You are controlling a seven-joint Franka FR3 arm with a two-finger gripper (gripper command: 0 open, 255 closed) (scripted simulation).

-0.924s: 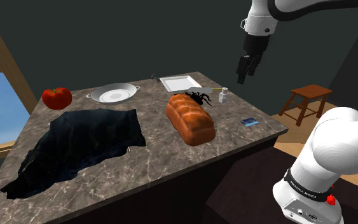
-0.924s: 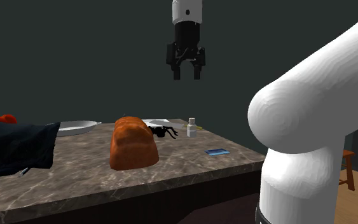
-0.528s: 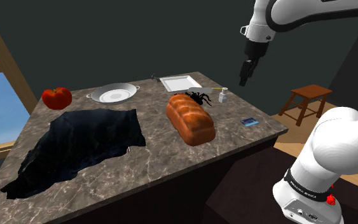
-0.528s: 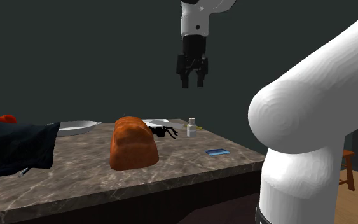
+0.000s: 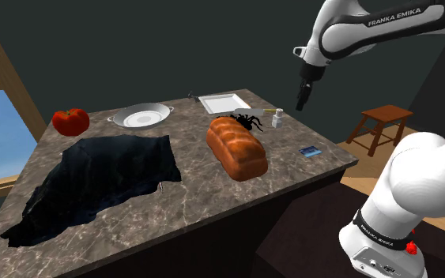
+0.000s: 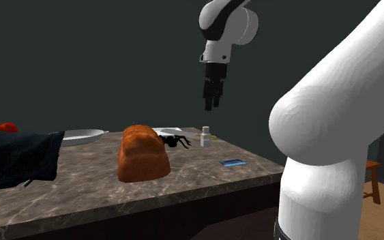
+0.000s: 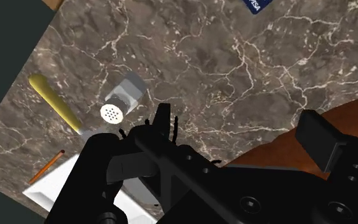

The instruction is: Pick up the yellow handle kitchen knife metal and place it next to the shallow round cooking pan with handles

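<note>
Tool (image 5: 300, 104) lower, knife (image 7: 55, 103) below, offset

Marble counter (image 5: 213, 201) bears pan (image 5: 141, 118), tray (image 5: 224, 103), knife (image 7: 54, 102), shaker (image 5: 277, 118), spider (image 5: 247, 121), loaf (image 5: 236, 147), cloth (image 5: 102, 178), tomato (image 5: 70, 121), card (image 5: 311, 151).

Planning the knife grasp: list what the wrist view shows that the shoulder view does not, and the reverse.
Wrist view's extras: the holes in the lid of the shaker and white lettering on the blue card. Shoulder view's extras: the pan, tomato, dark cloth and stool. Shared: the yellow-handled knife, white tray, bread loaf, marble counter and open gripper.
</note>
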